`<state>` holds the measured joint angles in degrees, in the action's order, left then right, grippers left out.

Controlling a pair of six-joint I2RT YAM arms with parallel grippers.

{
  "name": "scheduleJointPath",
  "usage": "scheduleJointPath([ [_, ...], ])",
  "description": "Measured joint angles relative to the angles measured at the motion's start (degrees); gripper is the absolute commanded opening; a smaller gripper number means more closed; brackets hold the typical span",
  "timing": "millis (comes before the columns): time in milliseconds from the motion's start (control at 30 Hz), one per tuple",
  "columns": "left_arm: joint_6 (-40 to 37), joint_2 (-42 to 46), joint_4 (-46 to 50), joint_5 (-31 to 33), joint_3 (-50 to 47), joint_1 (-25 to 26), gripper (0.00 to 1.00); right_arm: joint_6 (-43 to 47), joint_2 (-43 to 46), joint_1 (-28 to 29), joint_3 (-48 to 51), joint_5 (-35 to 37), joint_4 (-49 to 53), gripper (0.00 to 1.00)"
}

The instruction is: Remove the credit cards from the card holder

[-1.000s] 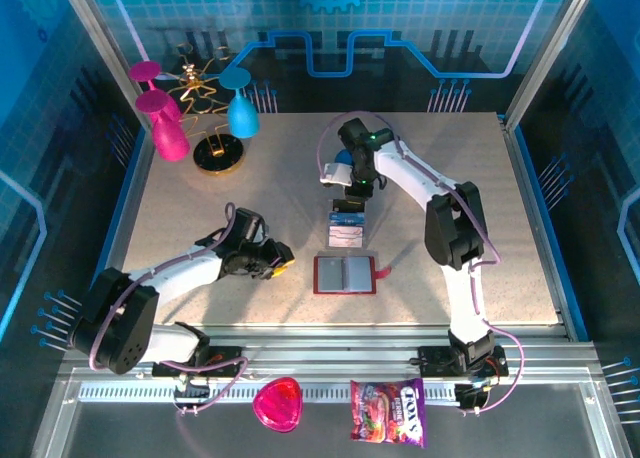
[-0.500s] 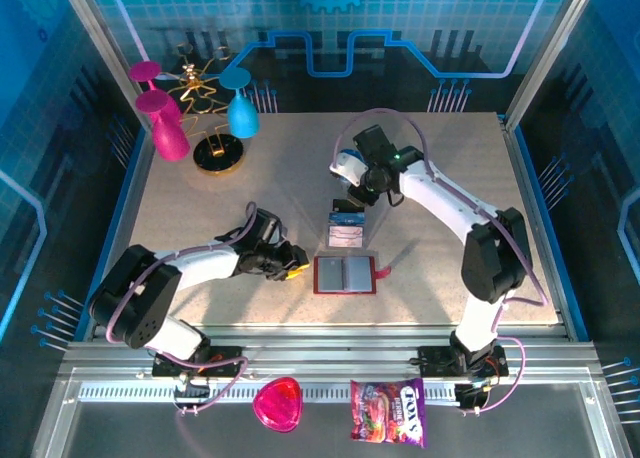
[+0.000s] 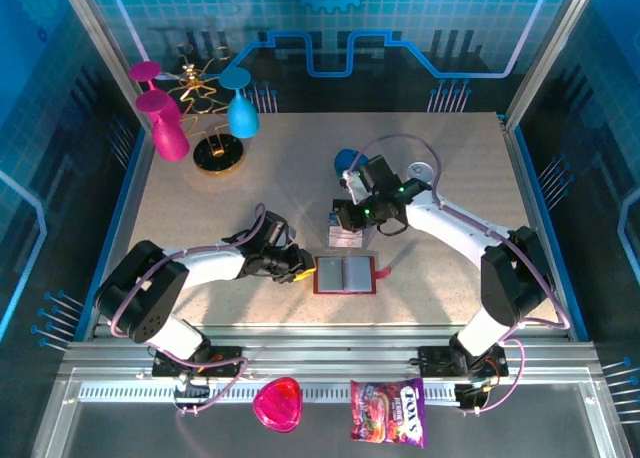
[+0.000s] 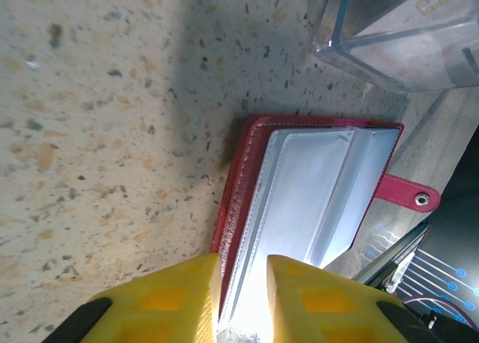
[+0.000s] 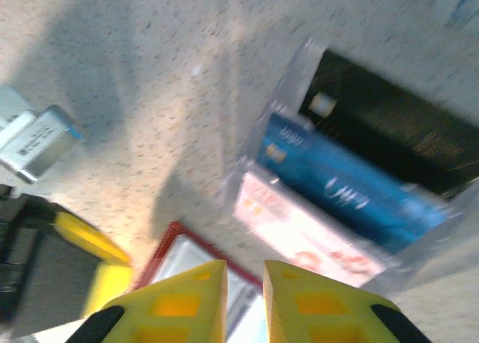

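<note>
Card holder [image 3: 345,275] lies open by the table's near edge. Left gripper [image 4: 243,302] straddles its left edge (pinched or not: cannot tell). Right gripper [image 5: 245,302], fingers narrowly apart, hovers above 3 cards [image 5: 340,189] in tray [image 4: 352,58].

Card holder [image 4: 299,178] — near end behind the left gripper [image 4: 243,266], off-frame; credit cards [image 5: 337,189] motion-blurred — print illegible

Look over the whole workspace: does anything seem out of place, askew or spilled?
The candy bag and pink heart dish lie off the tabletop, on the front ledge, away from everything else. The card holder lies open, flat and square; nothing looks spilled or damaged.
</note>
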<state>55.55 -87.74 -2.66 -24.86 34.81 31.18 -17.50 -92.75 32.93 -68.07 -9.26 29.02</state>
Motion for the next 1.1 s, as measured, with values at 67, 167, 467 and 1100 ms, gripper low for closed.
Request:
scheduleJointPath([
  [67, 0.02, -0.31, -0.39, -0.09, 0.00, 0.42, 0.18, -4.68, 0.59, 0.17, 2.86, -3.15, -1.95, 0.15],
  [167, 0.02, -0.90, -0.76, -0.28, 0.00, 0.61, 0.15, -9.84, 1.42, 0.42, 5.97, -6.05, -4.11, 0.13],
  [467, 0.02, -3.15, -1.11, -0.52, 0.13, 1.05, 0.10, -18.64, 1.40, 0.74, 9.79, -12.90, -8.76, 0.16],
  [1100, -0.02, -3.93, -0.66, -0.68, 0.42, 1.05, 0.09, -21.90, -5.77, 6.34, 10.03, -16.72, -8.72, 0.23],
])
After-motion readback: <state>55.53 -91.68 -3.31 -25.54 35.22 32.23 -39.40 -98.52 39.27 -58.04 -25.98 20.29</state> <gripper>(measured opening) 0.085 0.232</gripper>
